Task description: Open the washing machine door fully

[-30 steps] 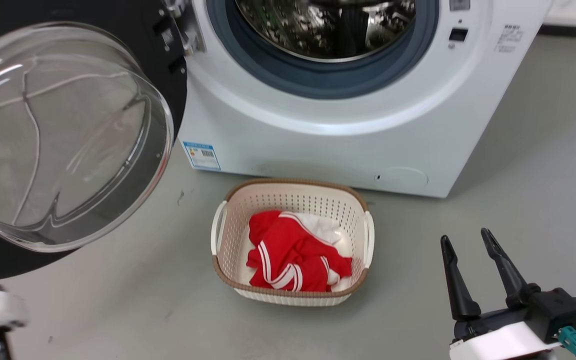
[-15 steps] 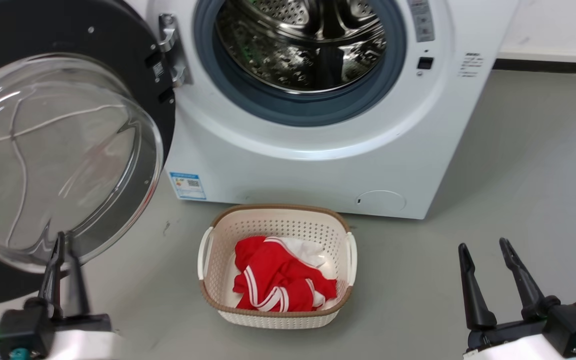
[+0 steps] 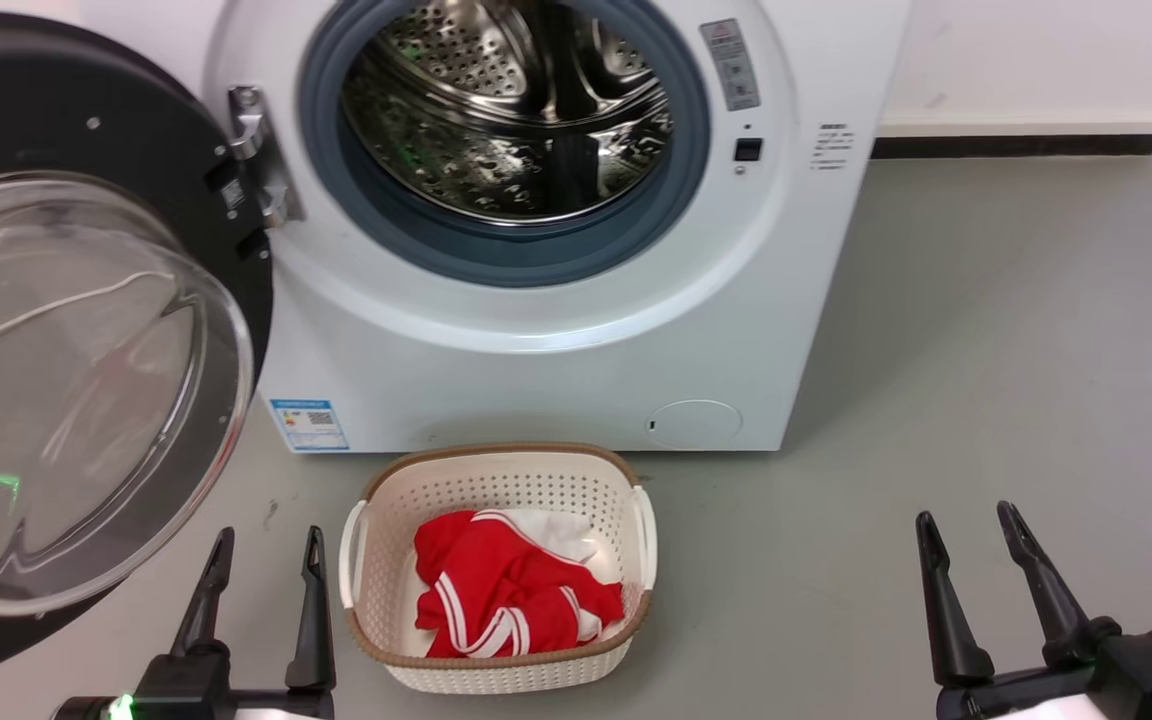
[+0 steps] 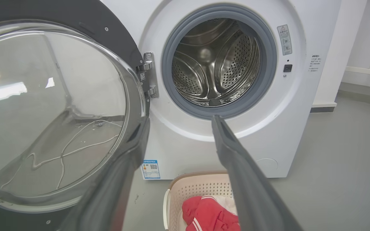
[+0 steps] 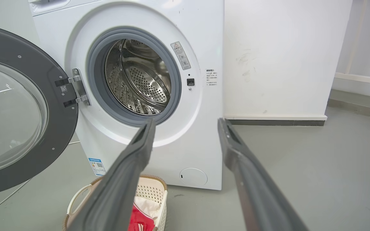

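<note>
Head view, bottom edge: left gripper (image 3: 270,535) at lower left, fingers spread, nothing between them. Right gripper (image 3: 965,515) at lower right, also spread and empty. Count: two grippers.

Between them on the floor sits one white basket (image 3: 496,456), holding one red-and-white garment (image 3: 496,595).

The washing machine door (image 3: 76,350) fills the left of the frame, swung wide on its one metal hinge (image 3: 256,155). Its lower rim lies just up-left of the left gripper's fingertips, and a narrow gap shows. It is well apart from the right gripper.

Behind: one washer (image 3: 536,380), one open drum (image 3: 506,120), one round service flap (image 3: 694,423).
</note>
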Robot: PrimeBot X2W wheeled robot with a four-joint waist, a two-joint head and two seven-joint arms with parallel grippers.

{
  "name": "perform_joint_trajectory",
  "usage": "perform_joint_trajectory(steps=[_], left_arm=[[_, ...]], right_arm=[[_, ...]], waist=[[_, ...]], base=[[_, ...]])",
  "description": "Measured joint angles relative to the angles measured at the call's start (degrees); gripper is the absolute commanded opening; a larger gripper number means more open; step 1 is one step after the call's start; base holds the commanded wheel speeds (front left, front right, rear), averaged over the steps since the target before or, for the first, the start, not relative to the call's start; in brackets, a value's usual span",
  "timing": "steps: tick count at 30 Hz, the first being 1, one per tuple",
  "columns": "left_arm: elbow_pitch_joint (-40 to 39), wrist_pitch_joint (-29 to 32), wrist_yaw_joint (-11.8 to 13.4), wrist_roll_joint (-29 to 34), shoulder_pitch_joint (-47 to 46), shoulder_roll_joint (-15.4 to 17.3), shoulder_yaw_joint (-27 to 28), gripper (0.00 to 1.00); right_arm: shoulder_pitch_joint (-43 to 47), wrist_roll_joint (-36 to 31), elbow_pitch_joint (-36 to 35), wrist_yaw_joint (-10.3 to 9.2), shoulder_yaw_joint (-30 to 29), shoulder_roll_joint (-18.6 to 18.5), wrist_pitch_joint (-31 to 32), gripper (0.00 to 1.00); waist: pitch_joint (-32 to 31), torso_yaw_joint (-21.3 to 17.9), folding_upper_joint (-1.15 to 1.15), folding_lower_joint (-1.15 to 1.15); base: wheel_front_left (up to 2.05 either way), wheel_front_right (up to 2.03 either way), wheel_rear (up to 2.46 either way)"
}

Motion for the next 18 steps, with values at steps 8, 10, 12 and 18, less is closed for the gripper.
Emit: perform_joint_trajectory(steps=[8, 10, 12, 18], left_arm=[[1.0, 0.0, 1.2, -0.6, 0.3, 0.0, -1.0, 1.0], [1.1, 0.0, 1.1, -0.6, 0.3, 0.0, -1.0, 1.0], [1.3, 0.0, 1.1, -0.6, 0.3, 0.0, -1.1, 1.0], [1.7, 0.0, 1.1, -1.0, 0.3, 0.0, -0.9, 0.0]], right_arm=[[1.1, 0.2, -0.2, -0.01, -0.3, 0.0, 0.0, 1.0], [1.1, 0.3, -0.2, -0.01, -0.3, 0.0, 0.0, 1.0], [1.1, 0.5, -0.2, -0.01, -0.4, 0.0, 0.0, 1.0], [1.1, 0.5, -0.2, -0.01, -0.3, 0.0, 0.0, 0.0]], waist=[[-0.5, -2.2, 0.0, 0.0], [-0.6, -2.4, 0.0, 0.0], [-0.7, -2.4, 0.0, 0.0], [-0.8, -2.4, 0.0, 0.01]], base=[[0.0, 0.0, 0.0], [0.0, 0.0, 0.0], [0.0, 0.0, 0.0], [0.0, 0.0, 0.0]])
